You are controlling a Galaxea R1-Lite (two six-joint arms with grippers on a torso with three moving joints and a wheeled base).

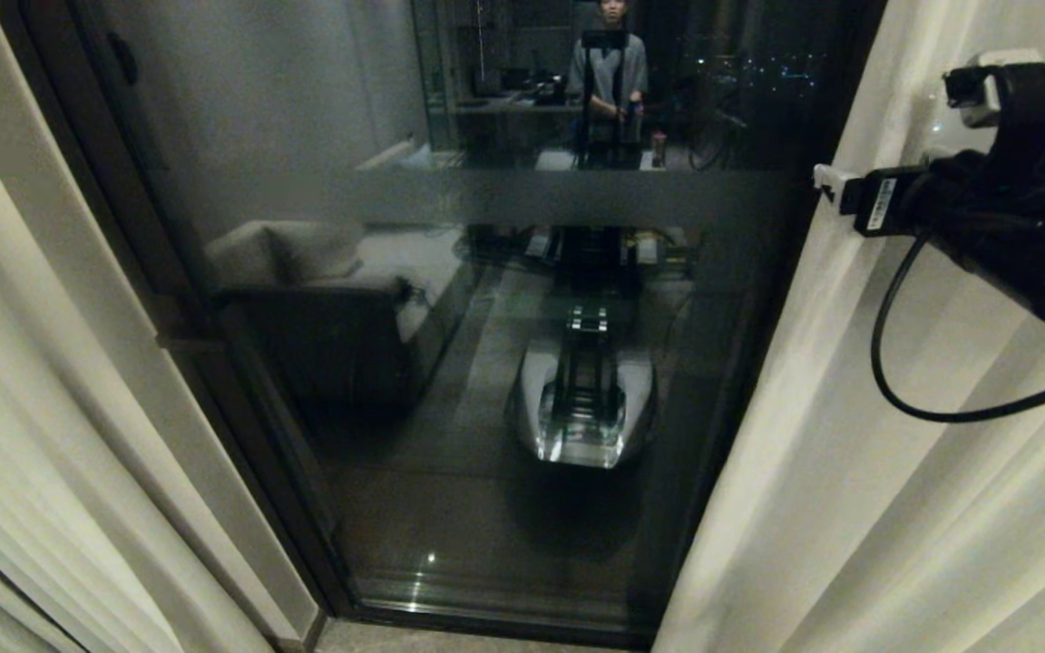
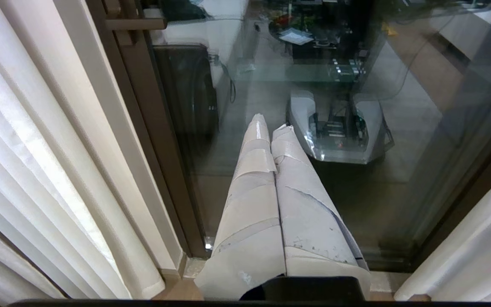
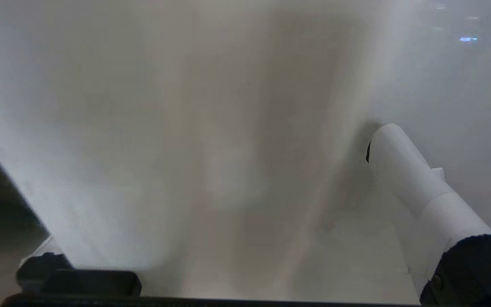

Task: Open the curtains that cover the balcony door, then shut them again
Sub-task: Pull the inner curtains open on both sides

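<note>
The balcony door [image 1: 450, 381] stands uncovered in the middle, dark reflective glass in a brown frame with a frosted band [image 1: 577, 196]. The cream curtains hang drawn to both sides, the left panel [image 1: 24, 408] and the right panel [image 1: 894, 508]. My right arm [image 1: 1012, 209] reaches up against the right panel. Seen from the right wrist, my right gripper [image 3: 211, 140] is open wide with a fold of that curtain [image 3: 194, 128] filling the space between its fingers; one white finger [image 3: 394, 157] shows and the fabric hides the other. My left gripper [image 2: 271, 123] is shut, empty, pointing down at the glass.
The glass reflects a person [image 1: 609, 77] standing behind me, a sofa [image 1: 323, 299] and my own base [image 1: 586, 399]. The door's brown frame [image 2: 160, 162] and the sill [image 2: 399, 281] run along the floor in front of me.
</note>
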